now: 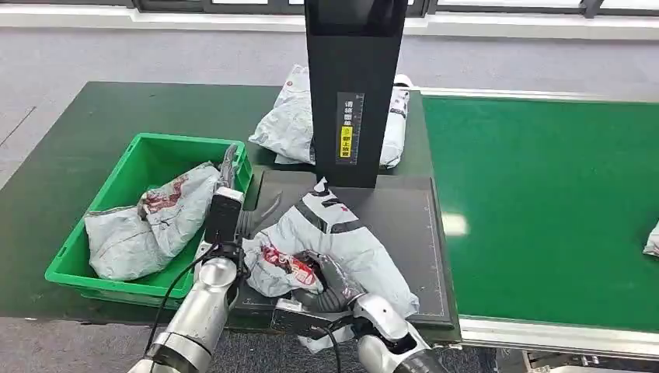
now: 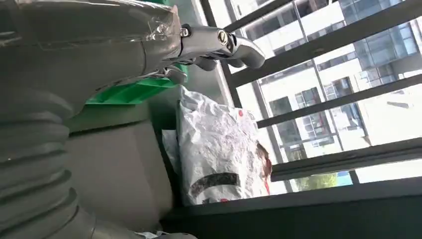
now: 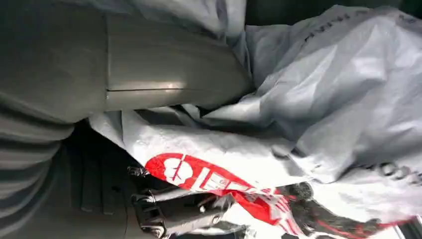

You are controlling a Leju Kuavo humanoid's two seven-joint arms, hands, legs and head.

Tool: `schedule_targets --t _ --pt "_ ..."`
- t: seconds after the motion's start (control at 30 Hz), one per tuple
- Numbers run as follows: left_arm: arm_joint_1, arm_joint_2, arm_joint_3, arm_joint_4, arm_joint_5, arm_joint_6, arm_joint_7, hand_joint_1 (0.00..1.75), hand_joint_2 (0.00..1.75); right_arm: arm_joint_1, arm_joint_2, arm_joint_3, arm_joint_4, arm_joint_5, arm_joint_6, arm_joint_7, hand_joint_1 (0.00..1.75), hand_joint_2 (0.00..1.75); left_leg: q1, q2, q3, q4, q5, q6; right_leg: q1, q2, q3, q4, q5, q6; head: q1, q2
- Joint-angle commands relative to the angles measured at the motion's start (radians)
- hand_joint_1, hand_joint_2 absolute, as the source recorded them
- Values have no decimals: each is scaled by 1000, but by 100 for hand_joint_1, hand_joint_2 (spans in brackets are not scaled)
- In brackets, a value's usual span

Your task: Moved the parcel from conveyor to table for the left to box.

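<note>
A grey parcel with black stripes and a red print lies crumpled on the black mat in front of me. My right hand grips its near edge. In the right wrist view the thick thumb lies on one side of the parcel and the dark fingers on the other. My left hand stands open beside the green box, close to the parcel's left end, fingers spread and holding nothing. A second grey parcel lies in the box.
A tall black stand rises at the mat's far edge, with another parcel behind it. The green conveyor runs on the right and carries one more parcel at the picture's edge. A dark green table holds the box.
</note>
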Motion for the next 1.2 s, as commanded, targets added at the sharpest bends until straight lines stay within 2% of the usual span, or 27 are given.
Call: schedule_targets --t 0.03,0.2,0.27,0.43,0.57,0.6,0.63,0.67,0.7,0.77,0.87,0.97,1.2 --pt "-49 14 -34 67 7 -5 3 0 175 -35 -43 90 112 -2 7 3 7 175 0 0 3 -2 0 2 1 -1 4 -2 0 -3 0 0" --pt "-49 14 -34 67 7 -5 3 0 175 -35 -43 90 112 -2 7 3 7 175 0 1 4 -2 0 3 1 -1 4 -2 0 -3 0 0" --pt "-49 14 -37 63 15 -4 0 0 175 -29 -46 84 109 2 18 34 0 175 0 0 4 -2 0 3 1 -2 5 -3 0 -3 0 0" --pt "-18 24 -18 9 49 38 -34 0 175 -26 -56 22 107 42 -79 98 0 175 0 0 3 -1 0 2 0 -1 3 -1 0 -2 0 0" --pt "35 47 -2 -44 43 69 -33 0 175 64 -68 -124 -110 -6 -249 17 0 175 0 1 7 -4 0 4 1 -1 8 -5 0 -4 0 0" --pt "43 49 1 -53 43 55 -30 0 175 86 -61 -165 -164 -44 -285 -25 0 175 -1 1 4 -2 0 3 0 -1 5 -2 0 -2 0 0" --pt "45 56 -11 -48 20 33 0 0 175 116 -48 -219 -232 -117 -339 -91 0 175 -1 1 4 -2 0 3 0 -1 5 -2 0 -3 0 0" --pt "31 68 -46 -18 -31 -13 57 0 175 152 -28 -281 -297 -233 -436 -217 0 175 -1 1 2 -1 0 2 0 -1 3 0 -1 -2 0 0" --pt "15 64 -55 20 -59 -52 73 0 175 177 -23 -315 -353 -299 -470 -279 0 175 -1 2 2 -1 -1 2 0 0 3 0 -1 -3 0 0" --pt "-22 48 -59 115 -81 -119 76 0 175 213 -19 -368 -427 -369 -497 -344 0 175 -1 -2 3 -1 -1 3 1 -4 6 -1 -2 -4 0 0" --pt "-73 44 -108 233 -138 -188 77 0 175 224 2 -441 -447 -464 -536 -425 0 175 -1 -4 2 0 0 2 0 -6 4 -1 -2 -2 0 0" --pt "-112 47 -168 315 -211 -231 87 0 175 228 1 -486 -435 -493 -543 -437 0 175 -1 -1 2 0 0 3 0 -3 4 -1 -1 -3 0 0" --pt "-87 66 -219 317 -276 -277 63 0 175 242 2 -518 -400 -506 -539 -458 0 175 -1 2 5 -2 -1 3 0 0 5 -3 0 -4 0 0"
